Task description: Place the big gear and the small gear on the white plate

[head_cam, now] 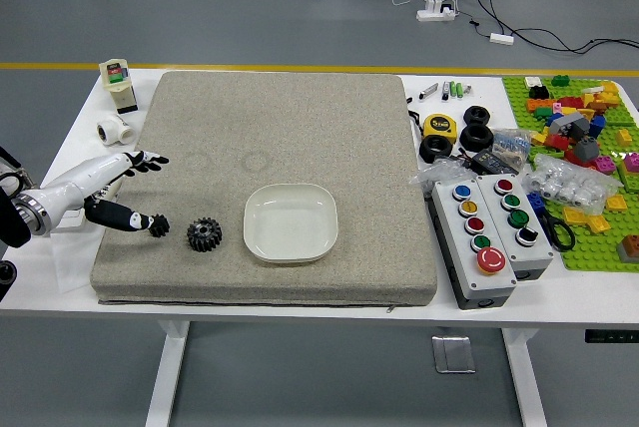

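Seeing the big gear lying on the grey-beige mat, just beside the shallow white plate on its left-hand side in the view, and resting outside the rim. Finding the small gear farther left on the same mat, near the big gear but apart from it, and so also lying off the plate. Counting neither gear as placed, then, and judging the task as standing at its start, with both transfers left to do. Reaching in from the left with the left hand, black fingers spreading apart on the far side and a dark lower part, probably the thumb, ending right at the small gear. Not making out from this view any actual contact there, but seeing no grip closing around either gear. Judging the small gear as the likelier first pick, given the hand's nearness, and reckoning on carrying it past or over the big gear without knocking it. Leaving the two button boxes out of the work, standing well apart at the right of the white table.
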Robot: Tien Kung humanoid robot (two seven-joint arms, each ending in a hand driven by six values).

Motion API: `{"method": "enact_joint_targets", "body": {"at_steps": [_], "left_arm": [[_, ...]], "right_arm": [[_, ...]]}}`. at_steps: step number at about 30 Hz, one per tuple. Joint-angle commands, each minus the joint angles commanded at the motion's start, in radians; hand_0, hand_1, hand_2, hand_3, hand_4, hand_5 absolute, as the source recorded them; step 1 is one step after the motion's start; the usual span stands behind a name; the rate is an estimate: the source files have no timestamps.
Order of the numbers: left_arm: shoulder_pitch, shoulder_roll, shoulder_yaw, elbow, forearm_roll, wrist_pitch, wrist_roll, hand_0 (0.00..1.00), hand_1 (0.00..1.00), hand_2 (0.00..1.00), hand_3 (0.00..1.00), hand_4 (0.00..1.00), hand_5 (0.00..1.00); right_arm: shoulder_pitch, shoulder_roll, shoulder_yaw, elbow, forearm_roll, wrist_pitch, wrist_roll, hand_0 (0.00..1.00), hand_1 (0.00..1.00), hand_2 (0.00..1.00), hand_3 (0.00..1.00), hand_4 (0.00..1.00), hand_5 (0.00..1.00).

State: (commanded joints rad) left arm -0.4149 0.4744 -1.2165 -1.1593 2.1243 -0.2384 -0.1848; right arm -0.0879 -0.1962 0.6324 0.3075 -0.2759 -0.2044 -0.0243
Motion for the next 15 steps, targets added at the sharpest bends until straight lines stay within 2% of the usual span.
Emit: {"method": "enact_joint_targets", "body": {"at_steps": [3,4,5,9,10,15], "left_arm": [[-0.01,0.001,0.02,0.003,0.085,0.0,-0.004,0.681,0.704,0.754,0.843,0.916,0.166],[-0.013,0.003,0.027,0.003,0.123,0.0,-0.006,0.66,0.676,0.732,0.834,0.909,0.124],[-0.017,0.004,0.037,0.003,0.145,-0.001,-0.008,0.66,0.676,0.732,0.834,0.909,0.124],[-0.033,0.012,0.073,0.006,0.145,-0.006,-0.013,0.66,0.676,0.732,0.834,0.909,0.124],[-0.038,0.013,0.083,0.008,0.145,-0.007,-0.013,0.55,0.637,0.649,0.801,0.827,0.082],[-0.053,0.01,0.107,0.017,0.145,-0.008,-0.013,0.55,0.637,0.649,0.801,0.827,0.082]], "right_arm": [[0.001,0.0,-0.001,0.0,0.001,0.0,0.0,0.759,0.801,0.831,0.762,0.929,0.793],[0.001,0.0,-0.001,0.0,0.001,0.0,0.0,0.76,0.8,0.831,0.761,0.929,0.792],[0.002,-0.001,-0.001,0.0,0.001,0.0,0.0,0.76,0.8,0.831,0.761,0.929,0.792],[0.003,-0.002,0.0,0.001,0.001,0.0,0.0,0.76,0.8,0.831,0.761,0.929,0.792],[0.003,-0.002,-0.001,0.001,0.001,0.0,0.0,0.76,0.801,0.831,0.762,0.929,0.793],[0.005,-0.002,0.0,0.001,0.002,0.0,0.001,0.76,0.801,0.831,0.762,0.929,0.793]]}}
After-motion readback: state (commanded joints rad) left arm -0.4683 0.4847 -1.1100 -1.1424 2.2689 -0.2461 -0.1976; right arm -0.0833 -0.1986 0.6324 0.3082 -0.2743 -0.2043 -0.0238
